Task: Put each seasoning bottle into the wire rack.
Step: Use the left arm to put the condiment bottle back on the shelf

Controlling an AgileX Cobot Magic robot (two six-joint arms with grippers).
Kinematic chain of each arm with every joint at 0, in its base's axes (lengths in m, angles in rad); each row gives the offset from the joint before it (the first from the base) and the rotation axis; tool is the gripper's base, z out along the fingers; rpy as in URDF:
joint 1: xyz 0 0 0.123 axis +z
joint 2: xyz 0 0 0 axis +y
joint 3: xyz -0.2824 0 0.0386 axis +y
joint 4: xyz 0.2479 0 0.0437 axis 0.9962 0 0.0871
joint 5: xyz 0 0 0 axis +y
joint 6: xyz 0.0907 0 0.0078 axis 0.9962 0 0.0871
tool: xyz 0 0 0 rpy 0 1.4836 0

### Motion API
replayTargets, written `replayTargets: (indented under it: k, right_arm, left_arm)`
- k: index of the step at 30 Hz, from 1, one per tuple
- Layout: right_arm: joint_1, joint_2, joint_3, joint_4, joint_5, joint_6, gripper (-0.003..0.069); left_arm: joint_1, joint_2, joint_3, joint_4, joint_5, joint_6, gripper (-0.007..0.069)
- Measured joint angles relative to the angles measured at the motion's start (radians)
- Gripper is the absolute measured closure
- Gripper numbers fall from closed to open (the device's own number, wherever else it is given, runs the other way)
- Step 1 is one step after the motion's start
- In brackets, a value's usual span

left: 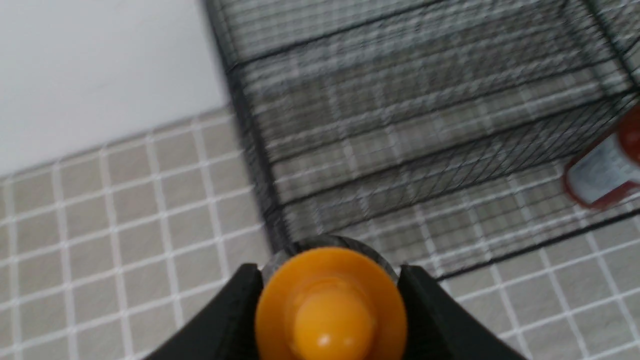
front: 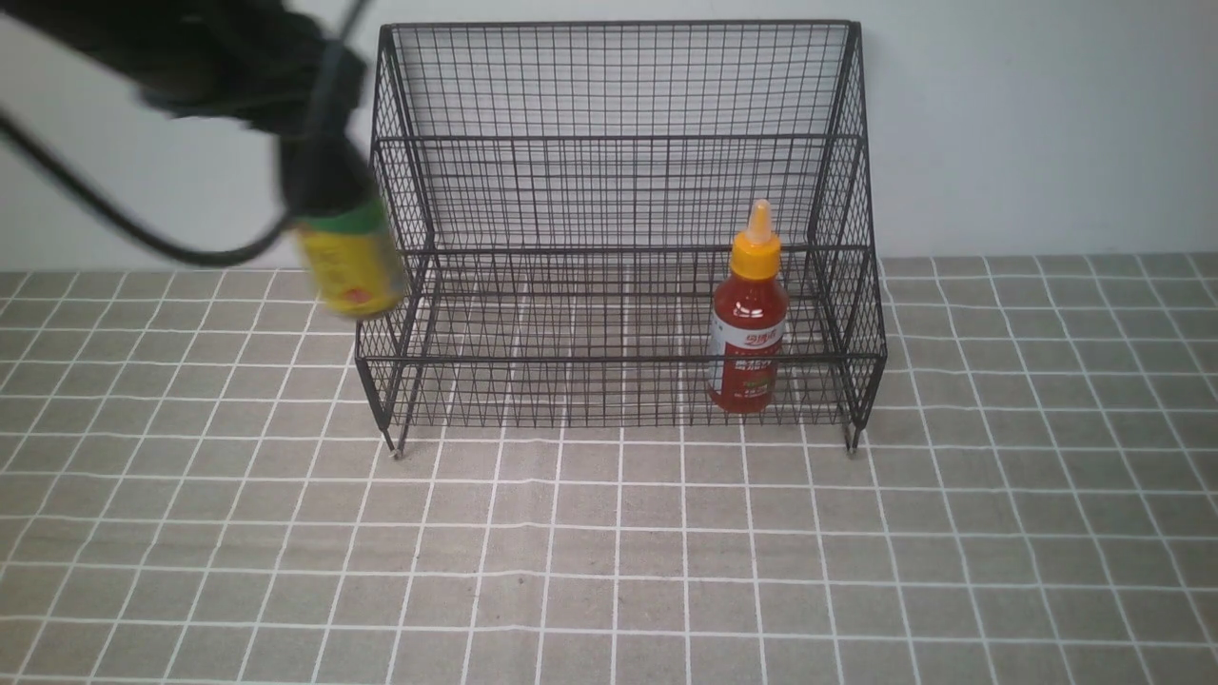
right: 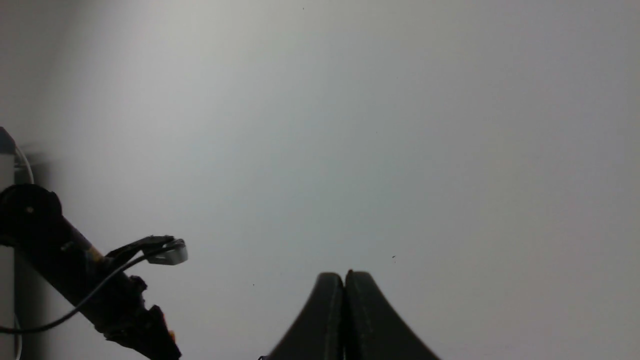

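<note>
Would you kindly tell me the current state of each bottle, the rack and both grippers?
red bottle: upright inside the rack, lower shelf, right side.
yellow-label bottle: held in the air outside the rack's left side.
rack: standing on the table, holding one bottle.
left gripper: shut on the yellow-label bottle, at its cap.
right gripper: shut, empty.
</note>
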Motion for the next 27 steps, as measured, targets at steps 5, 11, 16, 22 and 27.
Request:
replayTargets:
  k: [5, 11, 16, 22, 27]
  right_arm:
    - [0.000, 0.000, 0.000, 0.000, 0.000, 0.000, 0.0672]
    - [0.000, 0.000, 0.000, 0.000, 0.000, 0.000, 0.0672]
    - [0.000, 0.000, 0.000, 0.000, 0.000, 0.000, 0.0672]
    - [0.000, 0.000, 0.000, 0.001, 0.000, 0.000, 0.0672]
    - [0.000, 0.000, 0.000, 0.001, 0.000, 0.000, 0.0672]
  left_arm:
    - [-0.031, 0.131, -0.029, -0.006, -0.066, -0.019, 0.0323]
    - [-0.032, 0.229, -0.036, -0.005, -0.072, -0.045, 0.0323]
    - [-0.032, 0.286, -0.038, -0.005, -0.035, -0.046, 0.0324]
    - [-0.032, 0.318, -0.039, 0.000, -0.014, -0.046, 0.0324]
    - [-0.032, 0.318, -0.042, -0.001, -0.005, -0.044, 0.0274]
